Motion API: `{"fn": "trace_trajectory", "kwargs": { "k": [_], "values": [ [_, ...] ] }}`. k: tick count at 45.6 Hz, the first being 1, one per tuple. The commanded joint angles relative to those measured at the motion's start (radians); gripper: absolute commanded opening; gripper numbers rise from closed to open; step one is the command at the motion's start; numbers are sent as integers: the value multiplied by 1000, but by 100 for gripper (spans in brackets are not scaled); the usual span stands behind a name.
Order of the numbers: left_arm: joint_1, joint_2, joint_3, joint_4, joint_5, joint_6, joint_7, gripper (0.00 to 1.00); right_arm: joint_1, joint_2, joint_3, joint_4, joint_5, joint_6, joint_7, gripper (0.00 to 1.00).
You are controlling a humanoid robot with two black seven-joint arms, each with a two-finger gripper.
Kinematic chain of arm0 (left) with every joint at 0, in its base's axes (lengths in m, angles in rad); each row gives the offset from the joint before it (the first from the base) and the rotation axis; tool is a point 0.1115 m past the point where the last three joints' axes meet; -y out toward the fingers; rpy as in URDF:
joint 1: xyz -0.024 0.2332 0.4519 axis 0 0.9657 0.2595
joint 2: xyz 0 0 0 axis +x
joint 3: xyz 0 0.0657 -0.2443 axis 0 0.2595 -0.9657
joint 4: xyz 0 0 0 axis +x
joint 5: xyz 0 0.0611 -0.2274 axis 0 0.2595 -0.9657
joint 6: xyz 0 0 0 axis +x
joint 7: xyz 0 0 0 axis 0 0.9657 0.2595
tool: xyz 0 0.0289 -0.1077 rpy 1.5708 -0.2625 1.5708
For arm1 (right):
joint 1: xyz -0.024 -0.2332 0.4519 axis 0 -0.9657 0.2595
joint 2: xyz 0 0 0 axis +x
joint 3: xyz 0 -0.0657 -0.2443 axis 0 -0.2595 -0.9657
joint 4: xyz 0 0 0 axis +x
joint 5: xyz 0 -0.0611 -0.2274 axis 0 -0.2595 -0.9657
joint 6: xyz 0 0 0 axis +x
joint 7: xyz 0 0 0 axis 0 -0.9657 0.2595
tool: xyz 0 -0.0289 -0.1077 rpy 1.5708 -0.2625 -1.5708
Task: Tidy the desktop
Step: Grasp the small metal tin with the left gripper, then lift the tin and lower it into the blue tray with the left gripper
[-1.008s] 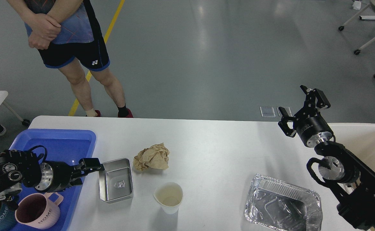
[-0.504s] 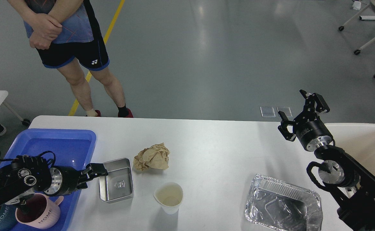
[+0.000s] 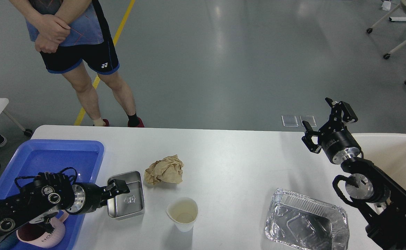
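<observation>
Your left gripper reaches over the near-left rim of the steel tin, its finger spread unreadable. The tin's long axis runs away from you on the desktop. Far right, your right gripper hovers, fingers spread, empty.

1 steel tin, 1 paper wad, 1 cup, 1 foil tray, 2 mugs, 1 blue tray, 1 bin.

left gripper low, right gripper raised, jaws spread.
</observation>
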Motion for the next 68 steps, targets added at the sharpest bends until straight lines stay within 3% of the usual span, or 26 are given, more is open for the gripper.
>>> {"fn": "trace_trajectory", "kwargs": {
  "k": [1,12,20,33,40,45,53,60,68],
  "values": [
    [7,-22,1,11,6,6,7,56,-1,-1,1,-3,0,1,0,100],
    [15,-23,1,20,4,3,54,24,-7,-1,5,-3,0,1,0,100],
    [22,-23,1,20,4,3,56,9,-11,-1,5,-1,0,1,0,100],
    [-2,0,-3,5,1,-26,54,1,-30,7,6,8,0,3,1,100],
    [-13,73,-11,-47,-3,-63,60,0,-28,7,6,0,0,4,0,100],
    [-31,191,-19,-176,-16,-75,83,0,-28,0,8,-1,0,3,0,100],
    [-97,455,-52,-371,-111,-155,83,0,-27,5,8,-1,0,3,1,100],
    [-174,621,-92,-391,-187,-262,76,0,-19,7,8,-3,-1,3,1,100],
    [-180,760,-198,-393,-266,-360,73,0,-17,7,8,-4,0,1,1,100]
  ]
}}
